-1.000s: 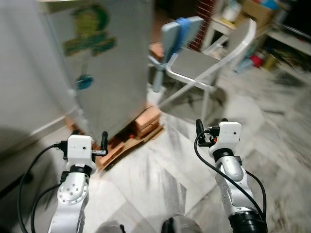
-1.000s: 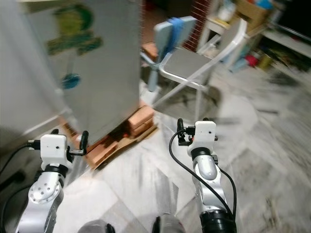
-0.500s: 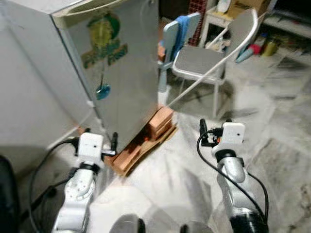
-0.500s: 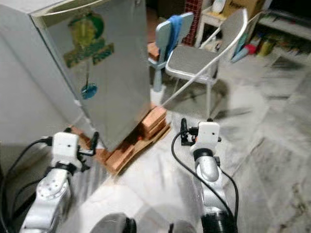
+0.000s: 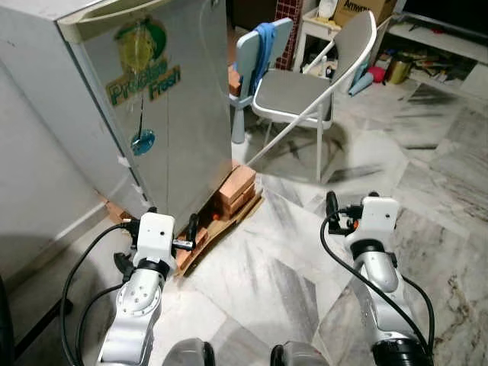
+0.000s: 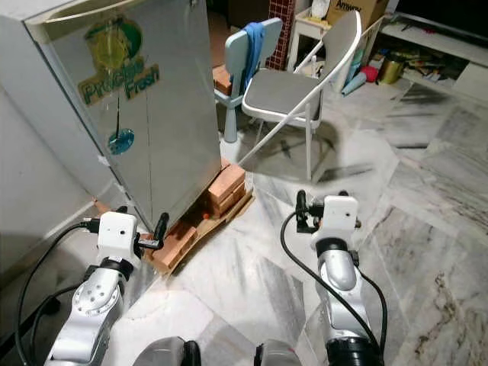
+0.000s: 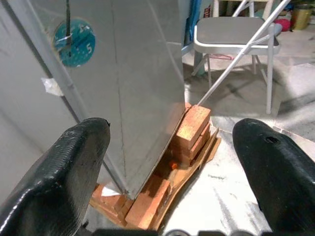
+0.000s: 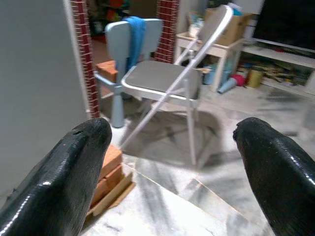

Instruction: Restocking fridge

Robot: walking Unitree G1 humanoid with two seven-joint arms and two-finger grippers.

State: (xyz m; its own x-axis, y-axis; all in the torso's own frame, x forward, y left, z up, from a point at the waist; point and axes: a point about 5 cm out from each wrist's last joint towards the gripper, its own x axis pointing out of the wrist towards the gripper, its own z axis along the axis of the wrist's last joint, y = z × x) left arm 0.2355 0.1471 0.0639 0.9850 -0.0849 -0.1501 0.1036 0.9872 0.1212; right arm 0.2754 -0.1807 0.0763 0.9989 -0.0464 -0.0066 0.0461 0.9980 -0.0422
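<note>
Hands, left [image 5: 191, 226] and right [image 5: 331, 204], both spread open, empty; our view steadied, near the shut fridge [image 5: 152, 99]; approach stage, we judge

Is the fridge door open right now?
No, the fridge door is shut flat against its body, with the green sticker facing out, and both claws hang empty in front of it.
</note>
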